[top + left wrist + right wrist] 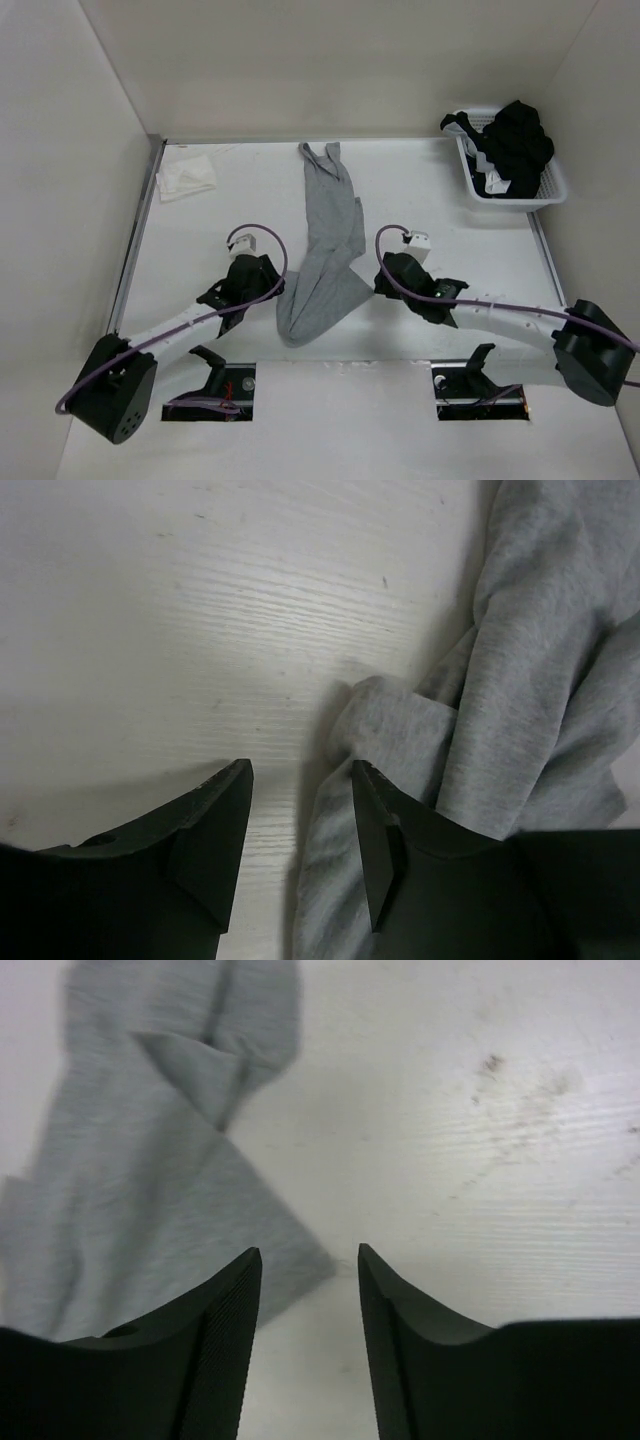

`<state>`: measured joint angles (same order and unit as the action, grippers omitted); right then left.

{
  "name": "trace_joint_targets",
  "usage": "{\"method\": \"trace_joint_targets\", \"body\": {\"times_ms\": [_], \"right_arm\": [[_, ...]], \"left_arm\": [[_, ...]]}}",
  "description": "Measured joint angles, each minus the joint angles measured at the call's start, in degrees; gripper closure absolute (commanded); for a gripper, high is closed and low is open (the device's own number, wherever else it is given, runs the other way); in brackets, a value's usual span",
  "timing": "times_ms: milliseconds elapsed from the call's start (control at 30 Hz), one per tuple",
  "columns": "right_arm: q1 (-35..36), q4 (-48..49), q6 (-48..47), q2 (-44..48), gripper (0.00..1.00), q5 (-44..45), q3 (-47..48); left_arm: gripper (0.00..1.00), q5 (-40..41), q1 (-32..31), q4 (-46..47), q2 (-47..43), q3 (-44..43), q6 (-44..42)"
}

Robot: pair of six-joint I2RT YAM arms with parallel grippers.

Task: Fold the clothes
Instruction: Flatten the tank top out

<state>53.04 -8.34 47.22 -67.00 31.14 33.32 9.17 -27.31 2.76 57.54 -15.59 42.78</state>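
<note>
The clothes, a light grey knit top [326, 255], lie bunched in a long narrow strip down the middle of the white table [200, 240], straps at the far end. My left gripper [272, 290] is low at the strip's near left edge. In the left wrist view it [300, 777] is open, with a fold of the grey top [540, 680] under its right finger and bare table under the left one. My right gripper [383, 283] is at the strip's near right edge. It [307, 1255] is open over bare table, holding nothing, and a corner of the top [150, 1190] reaches just past its left finger.
A white basket [553, 190] holding black-and-white garments [515, 145] stands at the back right corner. A small white cloth [187, 178] lies at the back left. White walls close the table on three sides. Two cut-outs with the arm mounts sit at the near edge.
</note>
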Motion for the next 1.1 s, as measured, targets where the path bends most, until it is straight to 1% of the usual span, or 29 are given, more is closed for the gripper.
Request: {"method": "trace_joint_targets", "body": {"times_ms": [67, 133, 167, 200, 233, 367, 400, 467, 500, 533, 567, 600, 633, 700, 767, 800, 833, 867, 900, 933, 967, 1033, 1067, 1100], "right_arm": [[-3.32, 0.28, 0.26, -2.29, 0.46, -4.28, -1.51], [-4.83, 1.95, 0.39, -4.52, 0.46, -8.50, -1.99], [-5.29, 3.04, 0.42, -5.64, 0.47, -10.25, -2.03], [-5.75, 4.57, 0.44, -7.10, 0.52, -12.39, -2.03], [-6.25, 6.47, 0.55, -9.16, 0.54, -15.17, -2.03], [-6.60, 10.47, 1.27, -12.98, 0.58, -20.04, -1.88], [-6.64, 11.04, 1.70, -13.49, 0.62, -20.57, -1.88], [-6.64, 12.46, 2.43, -14.51, 0.79, -21.42, -1.77], [-6.69, 12.92, 2.60, -14.99, 0.92, -21.88, -1.62], [-6.86, 13.57, 3.37, -16.00, 0.98, -22.56, -1.55], [-6.86, 13.88, 3.61, -16.28, 0.99, -22.73, -1.42], [-6.86, 14.21, 3.87, -16.57, 1.00, -22.95, -1.44], [-6.86, 14.05, 4.15, -16.46, 1.00, -22.88, -1.46], [-6.86, 12.68, 4.26, -13.66, 1.00, -21.42, -2.05], [-6.84, 8.48, 4.26, -5.33, 1.00, -18.36, -2.82], [-6.84, 5.57, 4.26, 1.88, 1.00, -15.65, -2.89], [-6.84, 3.85, 4.35, 6.16, 1.00, -14.03, -2.89], [-6.84, 0.83, 4.76, 12.68, 1.00, -11.87, -2.84], [-6.84, -2.89, 5.86, 21.77, 1.00, -9.18, -2.82], [-6.84, -4.90, 6.67, 25.64, 1.00, -7.93, -2.84], [-6.88, -6.93, 8.24, 28.81, 1.00, -6.75, -3.02], [-6.78, -10.56, 10.95, 33.59, 1.00, -5.31, -4.33], [-6.36, -12.28, 13.09, 35.52, 1.00, -4.61, -5.73], [-5.35, -14.69, 15.43, 37.38, 1.00, -3.85, -8.02]], "left_arm": [[0.56, 0.50, -2.23, 1.46, 3.65, -1.55, -0.57], [0.56, 0.57, -3.26, 2.93, 6.05, -2.80, -1.03], [0.56, 0.63, -3.52, 3.69, 7.08, -3.32, -1.25], [0.56, 0.70, -3.61, 4.90, 8.09, -3.78, -1.53], [0.56, 0.72, -3.63, 5.29, 8.35, -3.89, -1.64], [0.57, 0.44, -3.87, 6.51, 8.98, -3.93, -1.99], [0.57, 0.11, -3.85, 6.88, 9.40, -3.93, -2.05], [0.60, -0.50, -3.85, 7.37, 10.27, -3.93, -2.14], [0.62, -0.98, -3.85, 7.56, 10.95, -3.93, -2.19], [0.66, -1.36, -3.85, 7.67, 11.41, -3.93, -2.27], [0.68, -1.53, -3.85, 7.72, 11.58, -3.93, -2.27], [0.76, -2.29, -3.85, 7.78, 12.00, -3.93, -2.32], [0.77, -2.40, -3.85, 7.78, 12.02, -3.93, -2.32], [0.82, -3.06, -3.78, 7.87, 11.65, -3.93, -2.19], [0.86, -3.41, -3.72, 7.61, 10.23, -3.93, -2.12], [0.88, -3.52, -3.72, 7.23, 8.59, -3.93, -2.01], [0.90, -3.52, -3.72, 6.78, 6.47, -3.93, -1.84], [0.91, -3.50, -3.72, 6.34, 4.28, -3.93, -1.60], [0.91, -3.37, -3.67, 5.84, 1.29, -3.91, -1.16], [0.90, -3.19, -3.45, 5.22, -2.97, -3.89, -0.48], [0.86, -2.86, -3.34, 4.90, -4.96, -3.85, -0.09], [0.81, -1.40, -2.54, 2.54, -12.15, -2.25, 1.20], [0.76, -0.68, -2.27, 1.40, -14.99, -1.36, 1.77], [0.68, 0.63, -1.90, -0.68, -20.13, 0.33, 2.80]]}}
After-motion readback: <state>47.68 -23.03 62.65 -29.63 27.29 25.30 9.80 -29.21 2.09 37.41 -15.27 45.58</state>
